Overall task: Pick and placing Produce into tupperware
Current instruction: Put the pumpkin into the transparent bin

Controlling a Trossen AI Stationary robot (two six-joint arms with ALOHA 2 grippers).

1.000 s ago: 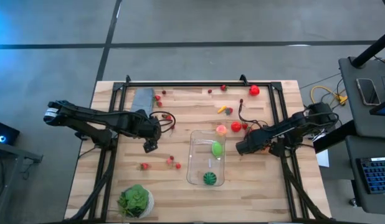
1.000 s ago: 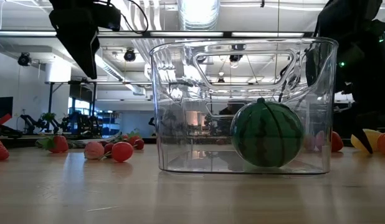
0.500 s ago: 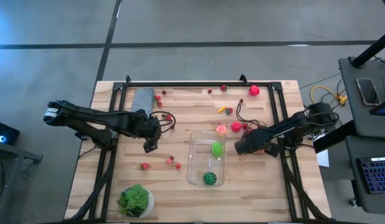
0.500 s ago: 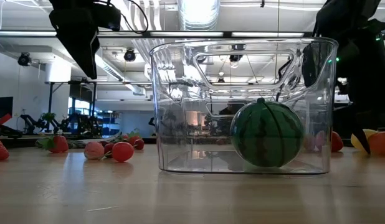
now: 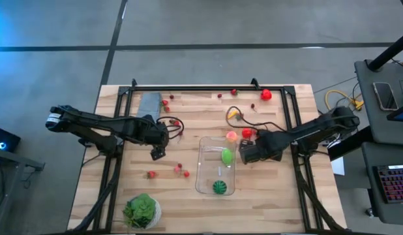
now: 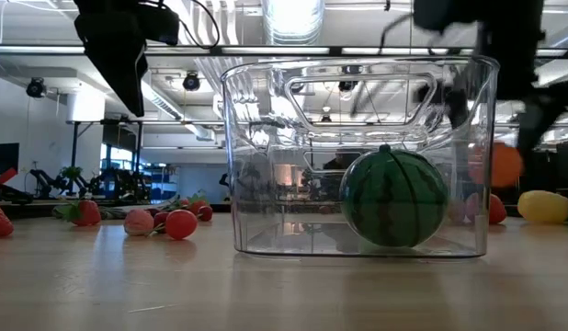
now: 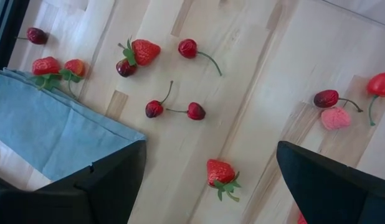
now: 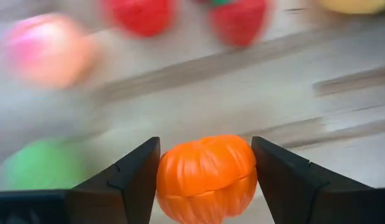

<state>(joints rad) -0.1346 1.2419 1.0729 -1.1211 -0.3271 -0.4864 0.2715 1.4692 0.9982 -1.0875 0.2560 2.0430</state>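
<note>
Orange produce piece [image 8: 206, 171] clamped in right gripper [image 8: 205, 180] beside tupperware [image 5: 203, 171], left gripper [image 7: 205, 180] wide

The high view looks straight down on the whole pale wooden table [image 5: 273, 202] from far above. The low view sits at table height, very near the clear rectangular plastic container [image 6: 357, 156], and faces the room behind. Both views share the striped green ball [image 5: 219, 187] inside it. The left wrist view looks down closely on the grey-blue folded cloth [image 7: 52, 134]. The right wrist view looks closely past an orange pumpkin-shaped piece [image 8: 206, 177].
</note>
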